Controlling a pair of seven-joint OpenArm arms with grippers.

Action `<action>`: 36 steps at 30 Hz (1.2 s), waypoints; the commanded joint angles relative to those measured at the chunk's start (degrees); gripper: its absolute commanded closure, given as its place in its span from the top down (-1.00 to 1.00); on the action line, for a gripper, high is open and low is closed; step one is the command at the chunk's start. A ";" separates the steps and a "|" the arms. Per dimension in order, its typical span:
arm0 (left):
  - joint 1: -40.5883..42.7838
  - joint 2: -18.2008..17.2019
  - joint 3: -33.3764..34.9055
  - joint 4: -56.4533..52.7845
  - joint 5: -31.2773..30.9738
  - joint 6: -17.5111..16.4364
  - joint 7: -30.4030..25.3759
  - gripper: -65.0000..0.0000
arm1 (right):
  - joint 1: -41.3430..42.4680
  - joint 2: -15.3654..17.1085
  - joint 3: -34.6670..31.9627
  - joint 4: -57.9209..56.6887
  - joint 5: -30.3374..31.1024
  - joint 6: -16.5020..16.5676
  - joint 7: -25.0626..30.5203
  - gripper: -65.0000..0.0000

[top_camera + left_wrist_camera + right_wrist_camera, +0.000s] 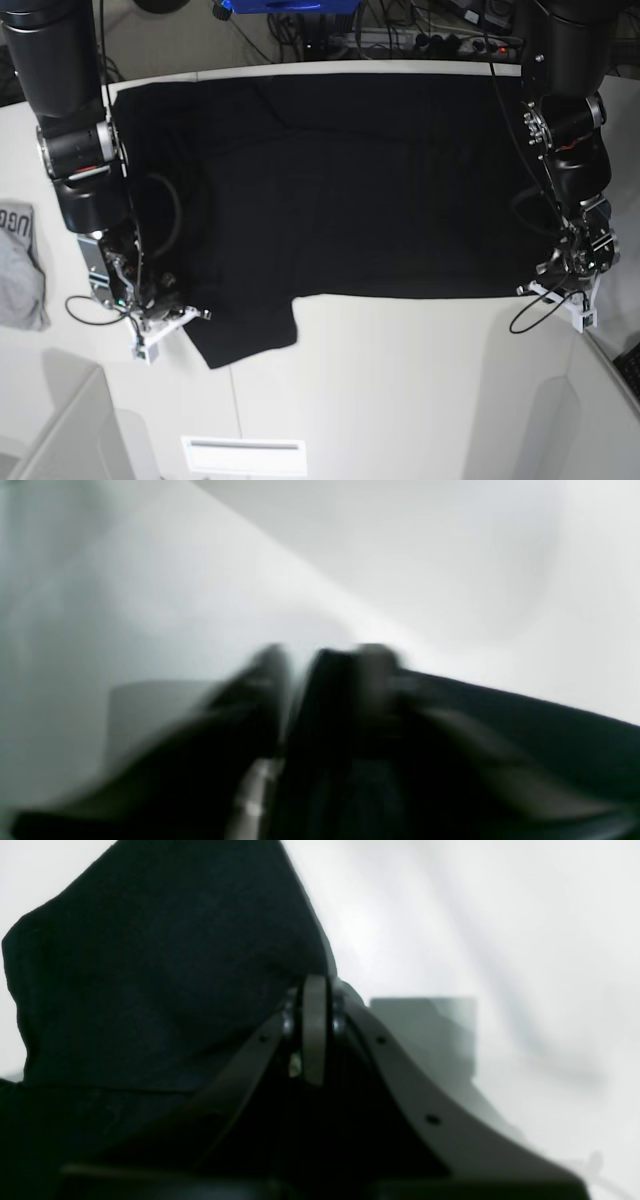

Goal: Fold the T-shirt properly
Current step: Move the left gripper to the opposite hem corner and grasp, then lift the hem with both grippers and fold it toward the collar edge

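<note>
The black T-shirt [340, 190] lies spread flat across the white table, with one short sleeve [245, 335] sticking out toward the front left. My right gripper [170, 318] is at that sleeve's outer edge. In the right wrist view its fingers [315, 990] are pressed together and black cloth [150, 965] rises from the tips. My left gripper [555, 288] is at the shirt's front right corner. The left wrist view is blurred. It shows the gripper [322, 660] with its fingers close together and the shirt's edge [525, 730] running between them.
A small grey lettered garment [20, 265] lies at the table's left edge. Cables [420, 40] and a blue object sit behind the table. Thin wires loop by both wrists. A white slot [243, 445] is set in the table's front.
</note>
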 commanded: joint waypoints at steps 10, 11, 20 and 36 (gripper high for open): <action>2.34 -0.72 0.17 6.24 -0.11 -0.07 0.58 -1.00 | 1.74 0.97 0.39 2.43 0.10 0.39 1.28 -1.00; 3.92 -0.63 0.17 8.87 -0.11 -0.07 0.66 -1.00 | 0.95 1.68 0.56 3.31 0.10 0.39 1.28 -1.00; 12.45 -0.46 -0.45 24.96 -0.20 -0.07 0.84 -1.00 | -2.74 2.64 0.65 11.84 0.10 0.13 2.60 -1.00; 23.79 0.42 -0.36 43.95 -8.81 -0.24 4.62 -1.00 | -9.51 3.35 6.45 22.65 0.10 0.04 2.51 -1.00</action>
